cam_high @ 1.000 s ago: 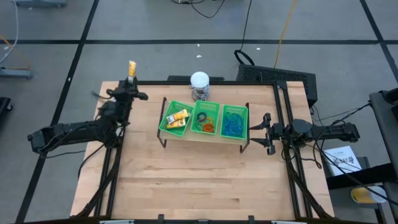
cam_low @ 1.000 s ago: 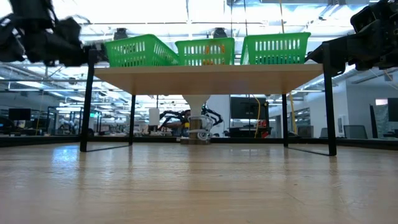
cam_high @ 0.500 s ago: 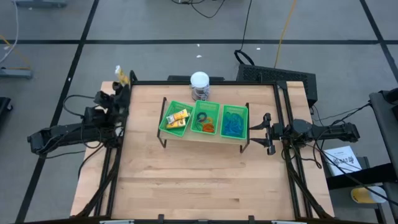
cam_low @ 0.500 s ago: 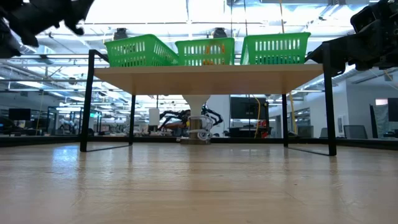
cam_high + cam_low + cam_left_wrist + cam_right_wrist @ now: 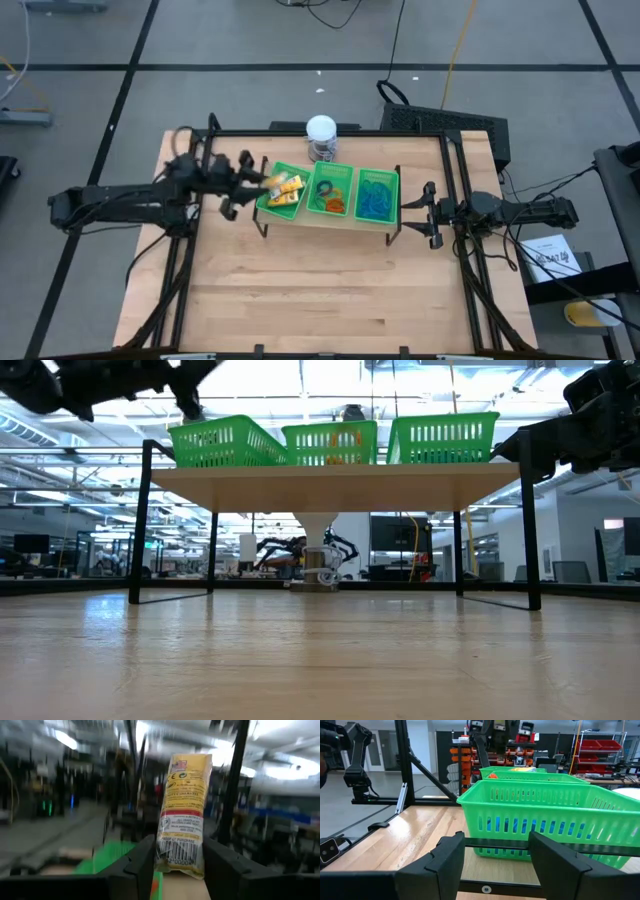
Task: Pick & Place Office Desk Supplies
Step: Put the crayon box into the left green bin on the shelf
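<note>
My left gripper (image 5: 256, 181) (image 5: 180, 855) is shut on a yellow printed box (image 5: 183, 805) (image 5: 268, 180) at the left rim of the leftmost of three green baskets. The baskets stand on a raised wooden shelf. The left basket holds yellow-and-white pieces (image 5: 287, 192), the middle one orange and green rings (image 5: 331, 197), the right one blue loops (image 5: 376, 197). My right gripper (image 5: 427, 212) (image 5: 497, 847) waits open at the shelf's right end, touching nothing. In the low view the left arm (image 5: 120, 380) shows dark at the upper left. My left gripper pinches the yellow box by its barcode end (image 5: 176, 856) between its two fingers (image 5: 142, 862). The box stands out beyond the fingertips, along them. The fingers come about level from the table's left, and the box is lifted clear.
A white-topped round jar (image 5: 321, 133) stands at the table's far edge behind the baskets. The shelf rests on thin black legs (image 5: 138, 525), with open room beneath. The near half of the wooden table (image 5: 320, 290) is bare. A black frame rail (image 5: 520, 845) crosses before my right gripper.
My left gripper has swung from the table's far left corner toward the right and nearer, to the left basket. It has turned from pointing at the far edge to pointing right, carrying the yellow box along.
</note>
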